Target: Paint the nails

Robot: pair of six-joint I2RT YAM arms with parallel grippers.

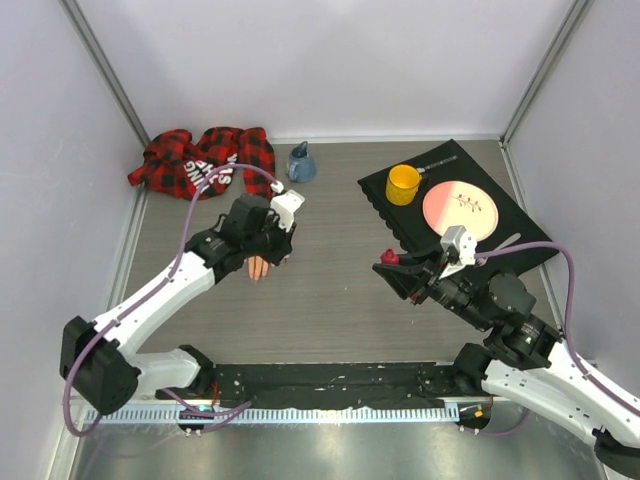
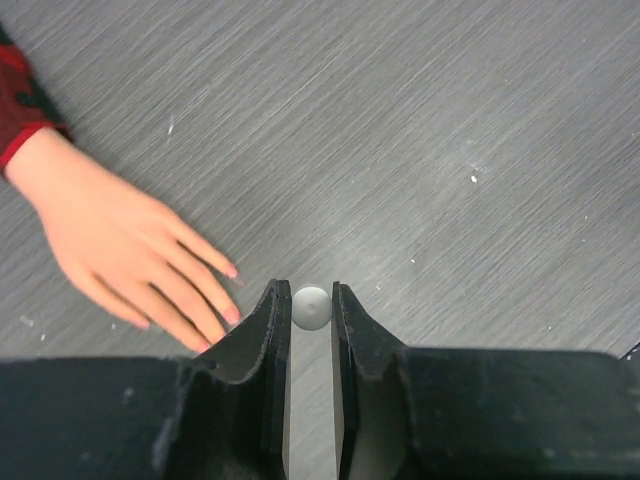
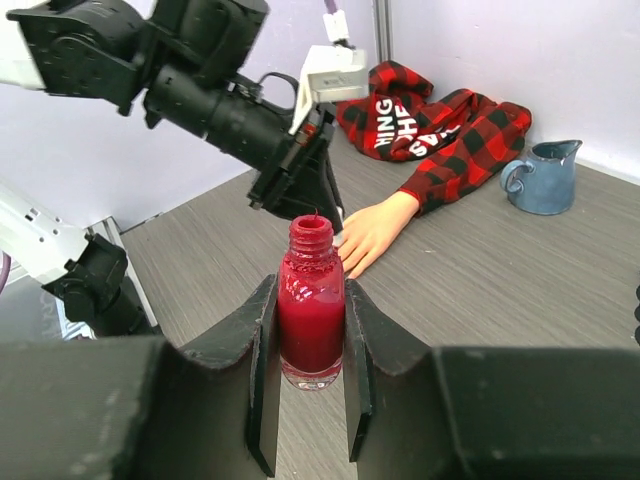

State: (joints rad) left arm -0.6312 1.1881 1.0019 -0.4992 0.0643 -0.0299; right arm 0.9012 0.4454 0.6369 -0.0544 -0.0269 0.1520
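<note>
Seen from above, the left gripper (image 1: 272,248) hovers over the mannequin hand (image 1: 258,267) left of centre on the table (image 1: 330,310), with the right gripper (image 1: 393,265) to its right. In the left wrist view, its fingers (image 2: 265,340) are clamped on a white cap (image 2: 311,307), just right of the nails (image 2: 232,316). In the right wrist view, that gripper's fingers (image 3: 262,340) pinch an uncapped red polish bottle (image 3: 311,310).

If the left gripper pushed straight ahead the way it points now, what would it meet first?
Likely the bare grey wood-grain tabletop, beside the peach mannequin hand, missing its nails. The left gripper is shut on a small white round cap; depth is unclear.
</note>
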